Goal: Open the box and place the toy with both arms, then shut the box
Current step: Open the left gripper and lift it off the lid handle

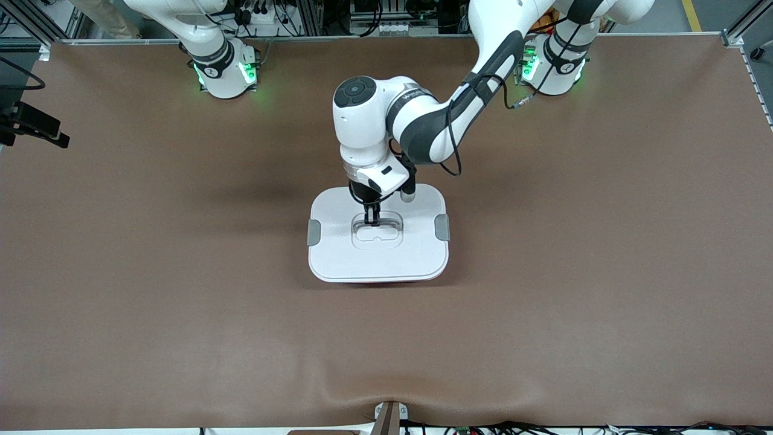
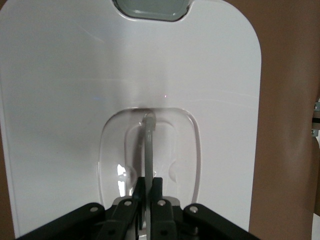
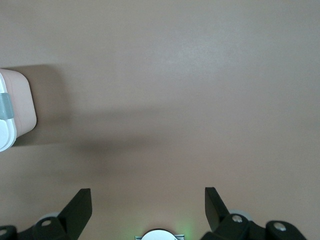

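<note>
The box [image 1: 338, 257] stands in the middle of the table with its white lid [image 2: 75, 100] on. My left gripper [image 1: 371, 219] reaches down into the lid's recessed centre. It is shut on the raised grey handle [image 2: 148, 145], with one finger on each side of the thin bar where the left gripper [image 2: 148, 181] meets it. My right gripper [image 3: 147, 200] is open and empty over bare table, and the box's pink wall [image 3: 22, 100] shows at the edge of its view. The toy is not in view.
Grey clips [image 1: 313, 232] [image 1: 442, 227] sit on the lid's two short sides. The brown mat [image 1: 574, 272] covers the whole table. The right arm's base [image 1: 223, 66] and the left arm's base [image 1: 552, 66] stand at the table's robot edge.
</note>
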`<act>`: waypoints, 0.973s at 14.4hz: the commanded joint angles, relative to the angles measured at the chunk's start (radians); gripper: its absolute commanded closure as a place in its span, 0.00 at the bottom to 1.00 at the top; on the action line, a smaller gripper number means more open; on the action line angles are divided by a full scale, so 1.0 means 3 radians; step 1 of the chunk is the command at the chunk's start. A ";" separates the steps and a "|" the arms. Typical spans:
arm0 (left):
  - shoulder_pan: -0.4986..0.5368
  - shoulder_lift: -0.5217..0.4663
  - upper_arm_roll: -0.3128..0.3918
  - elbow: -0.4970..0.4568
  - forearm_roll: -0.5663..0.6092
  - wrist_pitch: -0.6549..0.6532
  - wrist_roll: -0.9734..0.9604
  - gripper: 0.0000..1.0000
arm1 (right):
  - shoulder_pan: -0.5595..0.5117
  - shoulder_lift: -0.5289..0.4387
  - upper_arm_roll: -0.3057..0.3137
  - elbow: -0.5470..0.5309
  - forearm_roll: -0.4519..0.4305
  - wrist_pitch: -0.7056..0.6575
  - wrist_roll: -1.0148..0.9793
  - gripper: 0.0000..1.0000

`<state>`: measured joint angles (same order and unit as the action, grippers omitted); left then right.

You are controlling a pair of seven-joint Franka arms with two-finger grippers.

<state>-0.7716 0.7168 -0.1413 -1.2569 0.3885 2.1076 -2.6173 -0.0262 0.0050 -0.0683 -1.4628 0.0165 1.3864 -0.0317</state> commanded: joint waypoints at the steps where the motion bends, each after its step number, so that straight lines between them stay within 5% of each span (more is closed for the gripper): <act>1: 0.0015 -0.0017 0.0006 -0.0024 -0.0047 0.0006 -0.0060 0.29 | 0.0000 0.0019 0.0008 0.0049 0.0022 -0.0045 0.0044 0.00; 2: 0.0020 -0.0017 0.0006 -0.0024 -0.0047 0.0006 -0.0045 0.00 | 0.0005 0.0014 0.0008 0.0049 0.0022 -0.0045 0.0044 0.00; 14: 0.0173 -0.0216 -0.0015 -0.0003 -0.0215 -0.0056 0.0440 0.00 | 0.0011 0.0019 0.0008 0.0049 0.0022 -0.0055 0.0044 0.00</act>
<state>-0.7423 0.6998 -0.1407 -1.2473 0.3714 2.1073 -2.5606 -0.0250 0.0054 -0.0672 -1.4628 0.0165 1.3833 -0.0317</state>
